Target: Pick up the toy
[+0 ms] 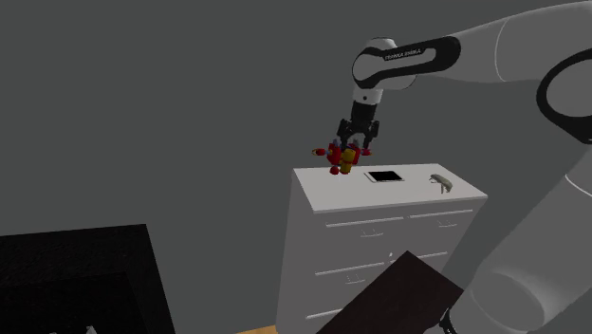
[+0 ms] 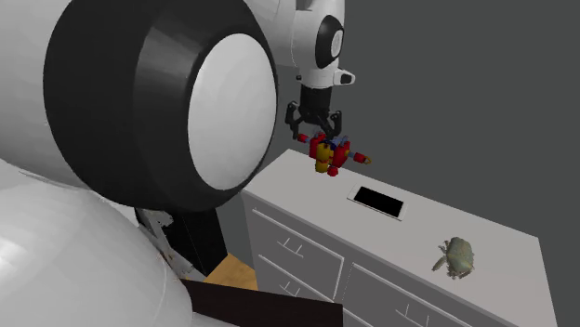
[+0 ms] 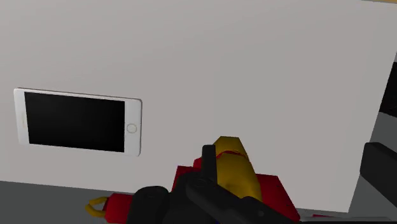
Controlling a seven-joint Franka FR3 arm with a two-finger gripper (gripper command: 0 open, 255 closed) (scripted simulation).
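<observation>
A red and yellow toy figure rests on the far left end of the white dresser top. My black gripper is open over the toy. The second exterior view shows the toy under the gripper, still on the dresser top. In the wrist view the toy's yellow body and red parts sit close between the fingers, over the dresser's surface.
A white phone with a black screen lies flat on the dresser near the toy, as the wrist view also shows. A small pale crab-like figure sits further along the top. A dark cabinet stands on the shoulder view's left.
</observation>
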